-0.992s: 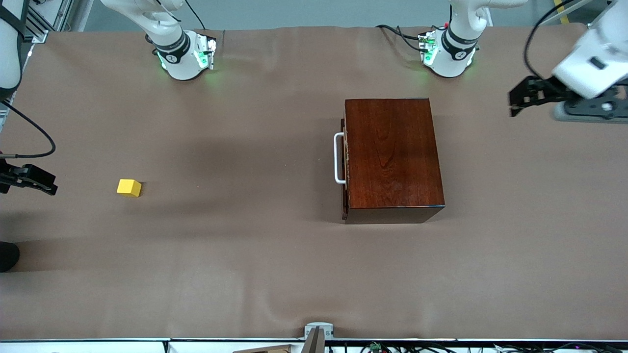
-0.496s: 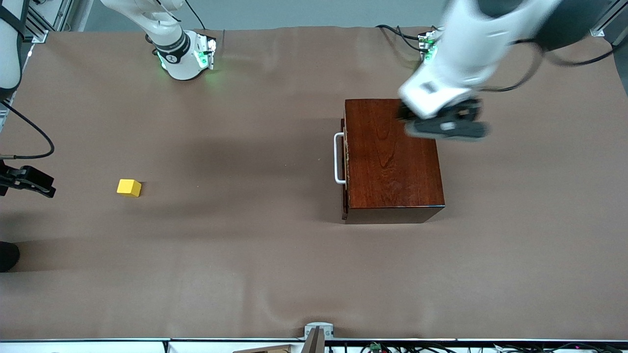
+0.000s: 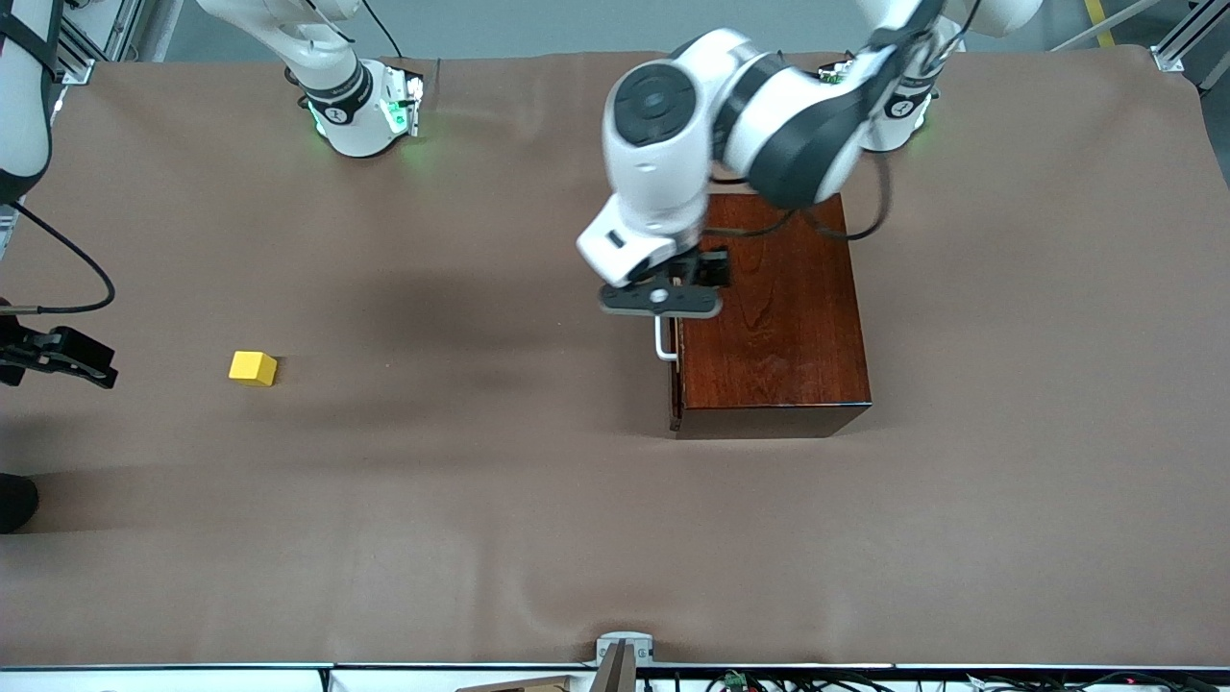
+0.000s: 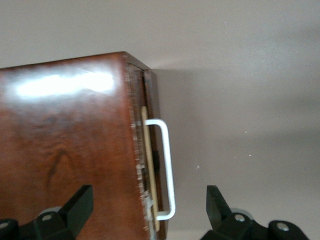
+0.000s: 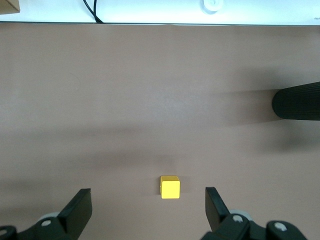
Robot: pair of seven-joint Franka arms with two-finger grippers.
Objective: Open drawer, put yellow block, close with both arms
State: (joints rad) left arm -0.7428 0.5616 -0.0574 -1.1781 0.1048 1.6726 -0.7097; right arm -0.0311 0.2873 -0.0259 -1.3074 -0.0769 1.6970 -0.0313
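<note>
The reddish-brown wooden box [image 3: 774, 308] stands toward the left arm's end of the table. Its drawer [image 3: 676, 389] is shut, and the white bar handle [image 3: 660, 344] faces the right arm's end. My left gripper [image 3: 684, 281] hangs open over the handle edge of the box. In the left wrist view its fingers [image 4: 80, 204] straddle the box [image 4: 65, 160] and the handle [image 4: 167, 167] from above, touching neither. The yellow block [image 3: 253, 368] lies on the table toward the right arm's end. My right gripper [image 3: 91, 368] is open and empty beside it. The right wrist view shows the block [image 5: 170, 187] ahead of the open fingers [image 5: 79, 206].
A brown cloth [image 3: 480, 500] covers the table. A black cylinder [image 5: 297, 102] lies near the block, also at the front view's edge [image 3: 14, 502]. A white rail with cables [image 3: 615, 668] runs along the edge nearest the front camera.
My left arm has swung from the left arm's end of the table, across the top of the box, to over the drawer handle. The right gripper has hardly moved.
</note>
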